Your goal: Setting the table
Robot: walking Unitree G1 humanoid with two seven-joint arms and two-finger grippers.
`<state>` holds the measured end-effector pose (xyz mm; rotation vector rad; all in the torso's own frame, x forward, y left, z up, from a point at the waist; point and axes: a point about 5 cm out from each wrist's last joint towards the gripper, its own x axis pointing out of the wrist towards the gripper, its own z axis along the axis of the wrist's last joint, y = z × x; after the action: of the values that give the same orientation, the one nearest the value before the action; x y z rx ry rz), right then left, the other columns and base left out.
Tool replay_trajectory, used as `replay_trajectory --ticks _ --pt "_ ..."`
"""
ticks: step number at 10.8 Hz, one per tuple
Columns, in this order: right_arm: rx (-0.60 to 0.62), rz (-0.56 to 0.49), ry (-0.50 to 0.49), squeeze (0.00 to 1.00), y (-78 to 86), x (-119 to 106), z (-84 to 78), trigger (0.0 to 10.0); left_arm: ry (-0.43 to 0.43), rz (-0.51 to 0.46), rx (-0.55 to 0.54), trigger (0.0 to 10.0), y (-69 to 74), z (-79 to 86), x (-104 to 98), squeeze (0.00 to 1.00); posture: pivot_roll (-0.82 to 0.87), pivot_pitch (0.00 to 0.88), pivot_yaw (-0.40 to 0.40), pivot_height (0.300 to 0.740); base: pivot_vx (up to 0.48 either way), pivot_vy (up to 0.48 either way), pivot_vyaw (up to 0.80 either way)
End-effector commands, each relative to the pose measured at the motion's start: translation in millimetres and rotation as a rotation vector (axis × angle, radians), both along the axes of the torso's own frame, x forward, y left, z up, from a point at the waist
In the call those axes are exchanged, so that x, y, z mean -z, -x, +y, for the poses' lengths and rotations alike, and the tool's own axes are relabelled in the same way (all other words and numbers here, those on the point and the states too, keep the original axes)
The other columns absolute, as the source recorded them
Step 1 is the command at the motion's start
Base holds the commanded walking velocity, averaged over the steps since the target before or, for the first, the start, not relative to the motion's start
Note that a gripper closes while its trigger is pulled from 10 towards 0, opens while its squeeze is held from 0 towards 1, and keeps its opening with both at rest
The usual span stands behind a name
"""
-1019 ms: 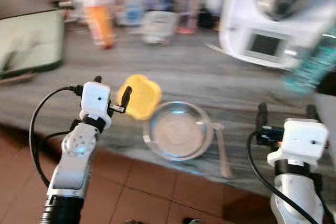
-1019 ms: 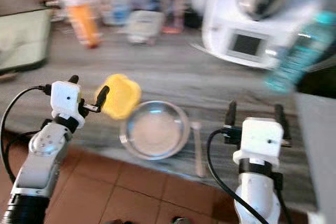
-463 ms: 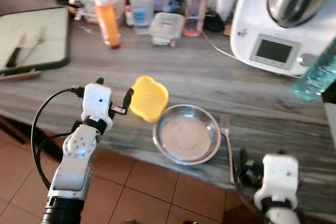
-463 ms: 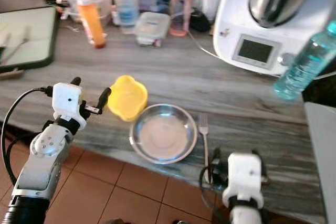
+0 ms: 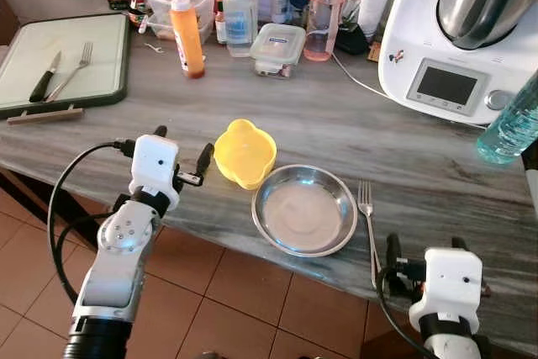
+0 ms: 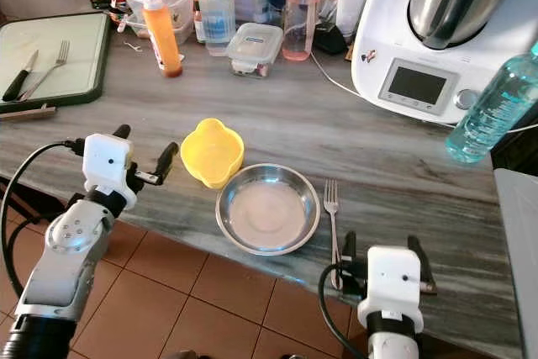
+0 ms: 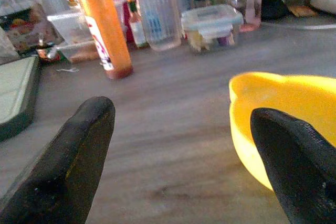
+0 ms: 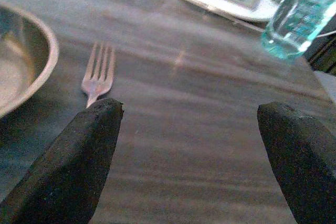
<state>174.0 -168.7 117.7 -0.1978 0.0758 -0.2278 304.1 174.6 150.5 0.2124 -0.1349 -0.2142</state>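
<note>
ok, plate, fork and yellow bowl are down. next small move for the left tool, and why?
Probably back the left tool straight away from the yellow bowl. It is open, holding nothing, one finger beside the bowl's rim. The bowl already rests on the counter beside the steel plate, so a sideways move could knock it.

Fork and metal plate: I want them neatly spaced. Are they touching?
Apart. The left eye view shows a strip of bare counter between the fork and the metal plate.

Before me runs a grey wood-grain counter [image 5: 336,128], lit brightly from the far side. Below its near edge I see a floor [image 5: 244,292] of reddish-brown tiles with pale grout lines.
</note>
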Motion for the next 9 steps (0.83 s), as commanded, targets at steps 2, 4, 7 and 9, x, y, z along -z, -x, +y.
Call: replay_trajectory --ticks 2,4,7,9 --pt "0.022 -0.041 0.018 0.00 1.4 -8 -3.7 10.0 -0.024 0.002 0.001 10.0 6.1 1.2 4 0.00 0.08 0.113 0.008 0.740 0.000 0.000 -0.80" --pt "0.026 -0.089 0.062 0.00 2.4 -16 -4.9 10.0 -0.064 -0.005 -0.029 10.0 17.9 8.9 9 0.00 0.08 0.116 0.010 0.740 0.000 0.000 -0.80" --pt "0.058 -0.153 0.100 0.00 2.8 -28 -11.9 10.0 -0.074 0.005 -0.073 10.0 30.4 15.8 15 0.00 0.09 0.120 0.003 0.740 0.000 0.000 -0.80" --pt "0.040 -0.173 0.116 0.00 -2.5 -31 -10.5 10.0 -0.073 -0.013 -0.076 10.0 27.6 12.9 11 0.00 0.09 0.119 -0.002 0.740 0.000 0.000 -0.80"
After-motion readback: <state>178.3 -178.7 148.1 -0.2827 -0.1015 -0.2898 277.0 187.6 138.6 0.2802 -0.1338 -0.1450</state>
